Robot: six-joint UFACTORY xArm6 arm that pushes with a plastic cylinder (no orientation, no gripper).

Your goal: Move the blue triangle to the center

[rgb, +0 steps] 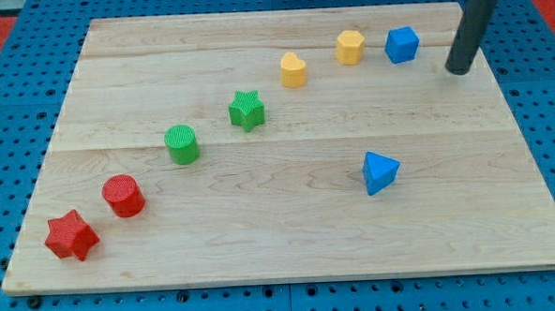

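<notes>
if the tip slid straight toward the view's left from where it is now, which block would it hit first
Probably the blue cube. My tip sits just to its right, slightly lower in the view, so depth is unclear and it might only clip the cube's near edge. The blue triangle lies well below that line.

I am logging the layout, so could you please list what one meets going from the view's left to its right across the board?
red star → red cylinder → green cylinder → green star → yellow heart → yellow hexagon → blue triangle → blue cube → my tip

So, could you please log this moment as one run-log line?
my tip: view's top right, right of blue cube | blue triangle: untouched, right of center | contact: none
</notes>
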